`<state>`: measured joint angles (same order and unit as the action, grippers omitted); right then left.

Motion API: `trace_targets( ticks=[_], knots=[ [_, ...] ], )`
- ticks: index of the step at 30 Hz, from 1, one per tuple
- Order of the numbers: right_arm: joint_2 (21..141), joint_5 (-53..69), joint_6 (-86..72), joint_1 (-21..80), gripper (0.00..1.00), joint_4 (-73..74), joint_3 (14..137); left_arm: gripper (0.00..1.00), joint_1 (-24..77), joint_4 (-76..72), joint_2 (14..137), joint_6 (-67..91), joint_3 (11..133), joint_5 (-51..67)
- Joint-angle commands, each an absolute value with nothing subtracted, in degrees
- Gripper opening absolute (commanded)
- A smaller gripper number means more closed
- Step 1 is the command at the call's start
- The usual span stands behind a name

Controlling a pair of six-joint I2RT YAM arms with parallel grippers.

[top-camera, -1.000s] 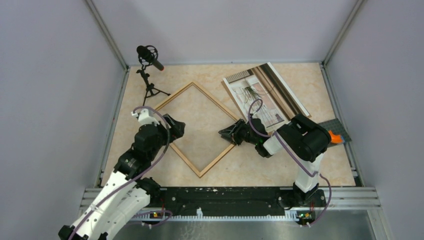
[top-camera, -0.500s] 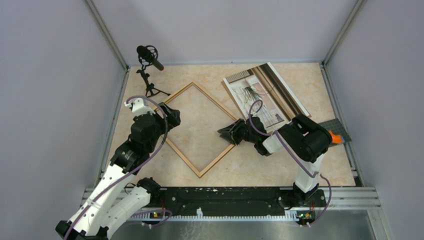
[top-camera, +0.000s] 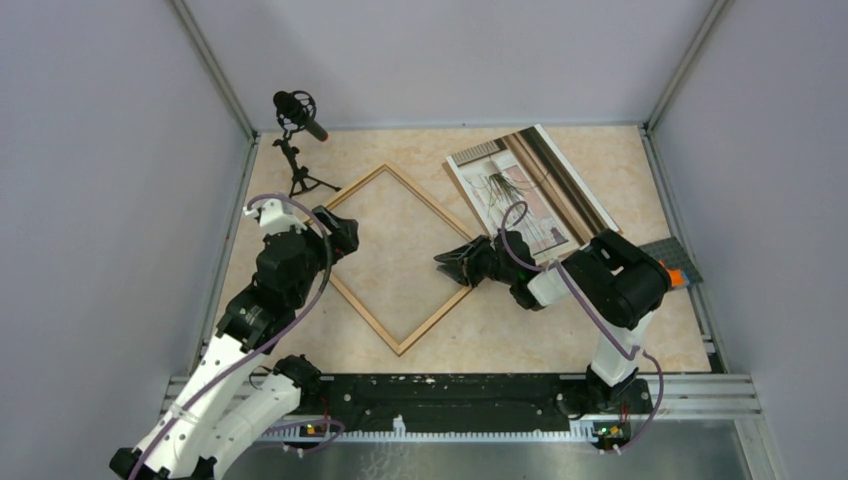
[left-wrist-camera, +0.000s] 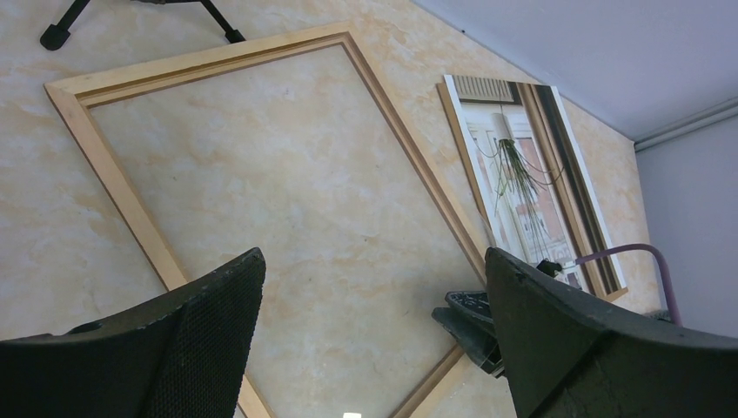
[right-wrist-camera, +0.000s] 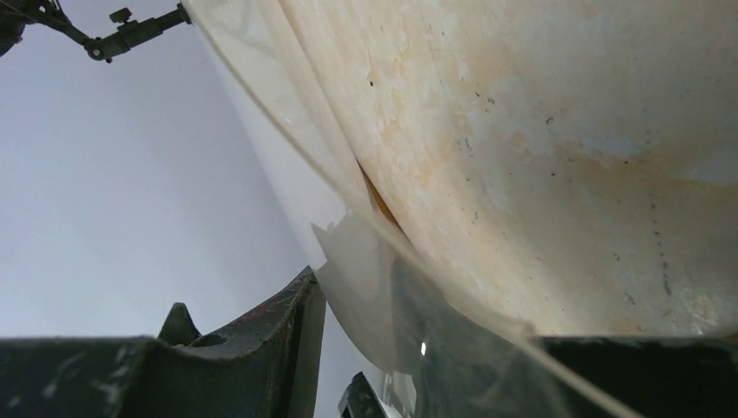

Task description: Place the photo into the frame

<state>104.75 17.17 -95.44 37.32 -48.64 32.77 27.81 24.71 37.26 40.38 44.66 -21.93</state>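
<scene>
The frame [top-camera: 385, 167], light wood, lies as a diamond mid-table; it also shows in the left wrist view [left-wrist-camera: 200, 59]. The photo [top-camera: 510, 190] lies face up at the back right, beside the frame's right edge, and the left wrist view [left-wrist-camera: 522, 183] shows it too. My left gripper [top-camera: 340, 232] hangs wide open and empty over the frame's left side [left-wrist-camera: 374, 257]. My right gripper [top-camera: 450, 262] is turned sideways at the frame's right corner [left-wrist-camera: 470, 320]. Its fingers [right-wrist-camera: 261, 348] are close together on a thin clear sheet [right-wrist-camera: 365, 287] at that corner.
A microphone on a small tripod [top-camera: 298, 115] stands at the back left, close to the frame's far corner. A dark grey object with an orange piece [top-camera: 672, 265] lies at the table's right edge. Walls close in the table on three sides.
My left gripper has risen and shifted only slightly, staying over the frame's left side. My right gripper has shifted only slightly at the frame's right corner. The frame and photo have not moved.
</scene>
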Motion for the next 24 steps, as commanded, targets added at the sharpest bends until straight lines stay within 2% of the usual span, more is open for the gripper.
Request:
trace_targets(
  ticks=[1, 16, 24],
  knots=[
    [104.3, 19.0, -100.3, 37.0, 0.0, -56.0, 34.4, 0.98, 27.9, 23.4, 36.8, 40.5, 44.7, -21.5],
    [107.8, 21.4, -108.1, 36.0, 0.0, -64.6, 33.6, 0.98, 27.8, 23.0, 36.3, 40.9, 43.9, -21.1],
    [105.8, 21.3, -109.4, 35.7, 0.0, -64.2, 34.2, 0.98, 27.8, 23.0, 36.2, 40.7, 44.1, -21.4]
  ],
)
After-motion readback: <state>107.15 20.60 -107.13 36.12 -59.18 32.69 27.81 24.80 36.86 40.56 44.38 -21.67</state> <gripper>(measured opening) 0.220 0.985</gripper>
